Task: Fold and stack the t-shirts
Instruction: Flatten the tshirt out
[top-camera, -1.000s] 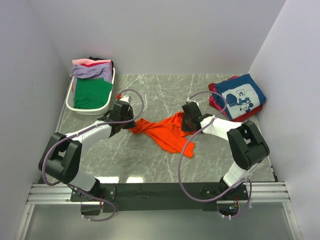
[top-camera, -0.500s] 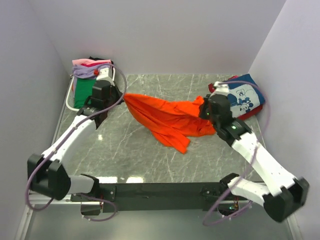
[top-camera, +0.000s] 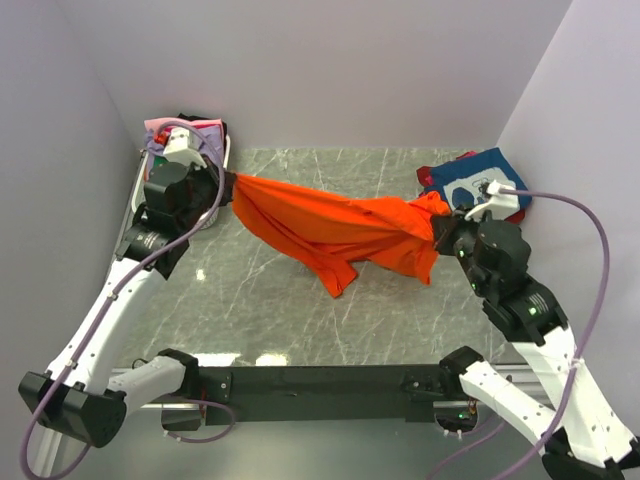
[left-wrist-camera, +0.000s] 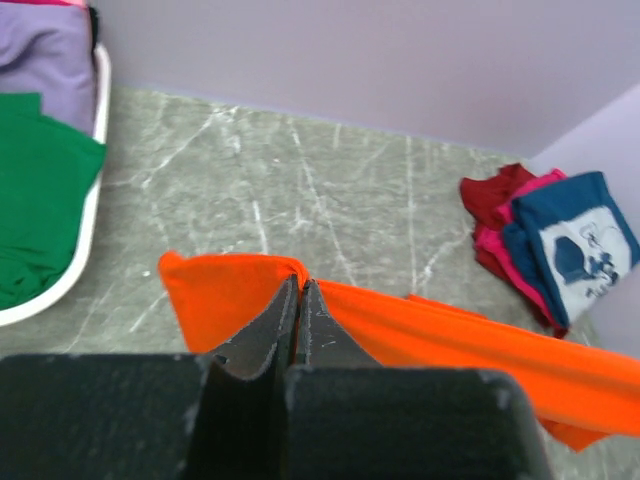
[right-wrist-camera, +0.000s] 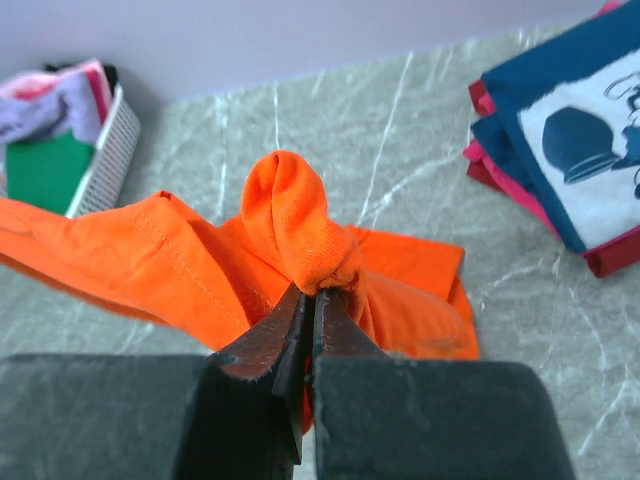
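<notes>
White slatted basket, green tee and lavender tee inside

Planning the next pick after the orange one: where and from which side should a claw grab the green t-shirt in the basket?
On the green t-shirt, probably the corner lapping over the basket's white rim on the table side, approached from above there. That corner sits raised and free on the rim; the rest lies flat inside.
</notes>
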